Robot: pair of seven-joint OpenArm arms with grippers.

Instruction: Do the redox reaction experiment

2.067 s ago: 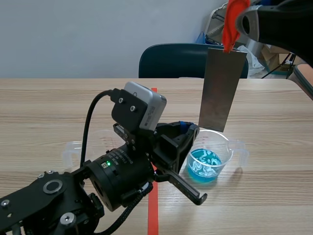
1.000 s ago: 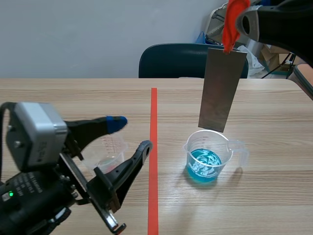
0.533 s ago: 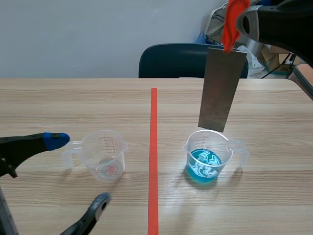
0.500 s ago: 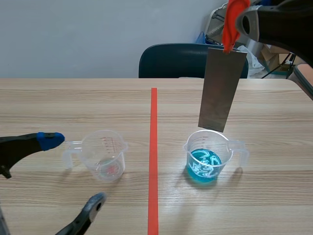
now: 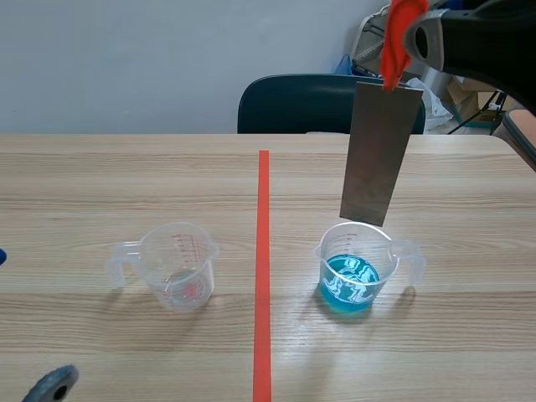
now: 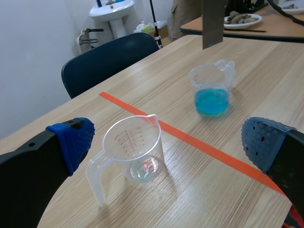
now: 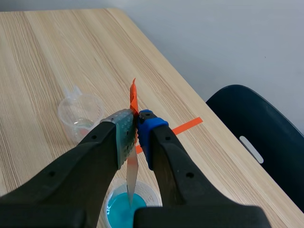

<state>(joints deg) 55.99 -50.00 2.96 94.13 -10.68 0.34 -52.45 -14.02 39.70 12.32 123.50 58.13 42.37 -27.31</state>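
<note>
Progress: the metal strip (image 5: 378, 155) is hanging over the right cup (image 5: 356, 251), which is already holding blue liquid (image 5: 350, 283). The strip's lower edge is sitting just above the rim and is not yet wetted, so the dip itself is judged not yet done. Left to do, by my reading: lowering the strip into the liquid, holding it there, then lifting it out for a look.

The empty cup (image 5: 177, 264) is standing on the other side of the tape line (image 5: 263, 276), well apart from the right cup, with only a faint pinkish trace showing at its bottom.

Orientation: the strip's long axis is running near vertical, free end pointing down at the liquid. It is leaning slightly, with the lower end nearer the tape line than the top. Its broad face is turning toward the scene camera.

Right gripper (image 7: 137, 124): jaws are pinching the orange-red tab at the strip's top end, with part of the tab (image 5: 400, 38) sticking up above the pads.

Left gripper (image 6: 166, 142): jaws are standing wide apart, gripping nothing, with the empty cup lying between and ahead of the 2 fingers.
</note>
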